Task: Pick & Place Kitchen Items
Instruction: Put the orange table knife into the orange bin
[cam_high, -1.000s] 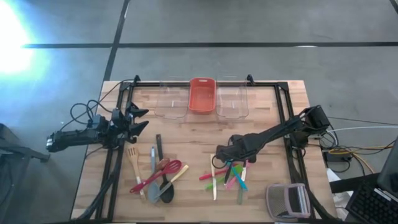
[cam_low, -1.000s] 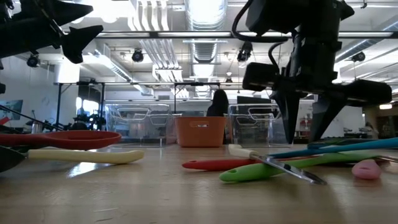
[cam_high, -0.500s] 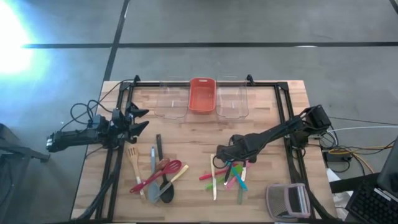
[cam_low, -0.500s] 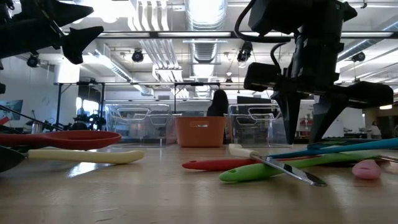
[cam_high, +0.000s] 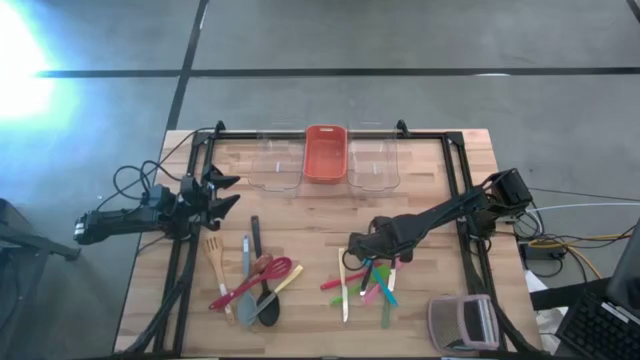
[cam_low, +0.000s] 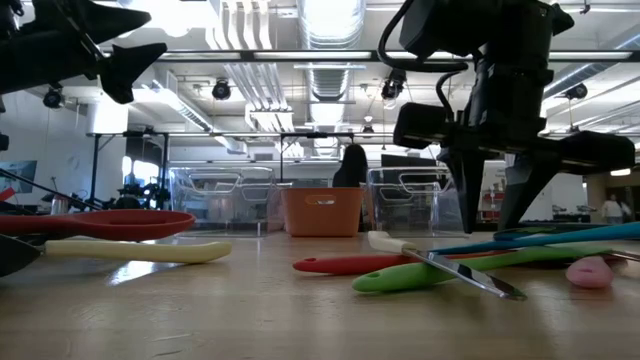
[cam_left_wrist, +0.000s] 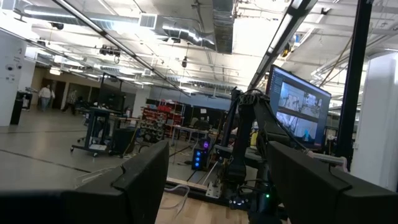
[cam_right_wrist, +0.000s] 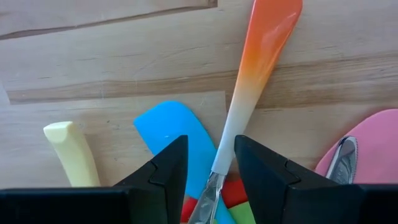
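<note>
Small plastic utensils (cam_high: 368, 285) lie in a loose pile on the wooden table, right of centre. Larger spoons and spatulas (cam_high: 250, 280) lie left of them. My right gripper (cam_high: 357, 247) points down at the far end of the small pile, open. Its fingers straddle an orange-to-white handled utensil (cam_right_wrist: 252, 81) with a metal blade that lies on top of other utensils. A blue spoon (cam_right_wrist: 180, 134), a pale stick (cam_right_wrist: 68, 149) and a pink piece (cam_right_wrist: 367, 143) lie beside it. My left gripper (cam_high: 228, 192) hangs open above the table's left edge, holding nothing. My right gripper comes from above, pointing down, with one finger on each side of the utensil where its white handle end (cam_right_wrist: 224, 155) meets the blade. The fingers lie across it. One finger (cam_right_wrist: 261, 174) stands very close to it; I cannot tell whether it touches.
Two clear bins (cam_high: 275, 165) (cam_high: 373, 165) flank a red bin (cam_high: 325, 155) at the table's far edge. A grey-and-pink boxy gadget (cam_high: 462, 322) sits at the near right corner. Bare wood lies between the bins and the utensils. A black frame rail (cam_high: 465, 200) runs along the right side.
</note>
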